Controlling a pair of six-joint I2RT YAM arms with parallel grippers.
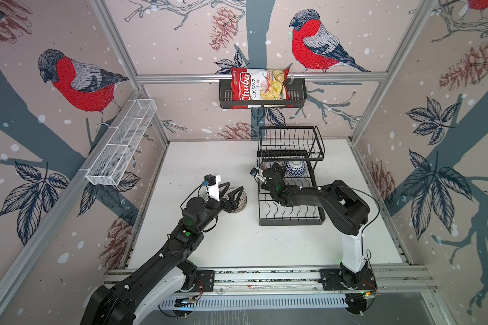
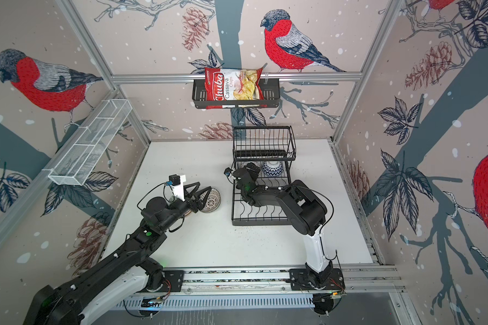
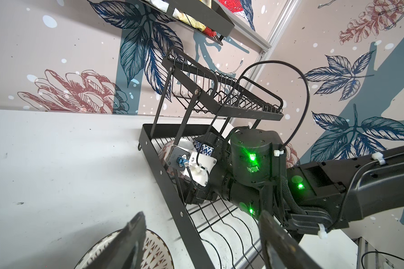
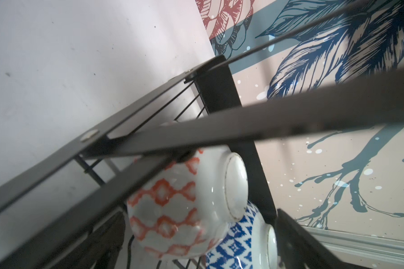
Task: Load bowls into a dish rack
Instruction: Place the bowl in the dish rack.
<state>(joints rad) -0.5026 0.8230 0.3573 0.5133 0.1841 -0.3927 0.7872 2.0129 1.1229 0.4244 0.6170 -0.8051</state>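
The left arm reaches in from the near-left corner, its pincer (image 3: 202,215) spread wide and hanging over a grey-patterned bowl (image 1: 241,203). That bowl sits upright on the bench (image 1: 203,157), just beside the dish rack (image 1: 290,222). The right arm bends at the elbow and stretches across the rack's base. Its pincer (image 1: 278,167) is fully open under the raised basket (image 1: 290,140), flanking an orange-red bowl (image 4: 173,205) without gripping it. That bowl touches a blue bowl (image 4: 238,246).

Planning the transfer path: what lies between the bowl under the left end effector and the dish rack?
Only bare white table separates bowl and dish rack, in both top views.
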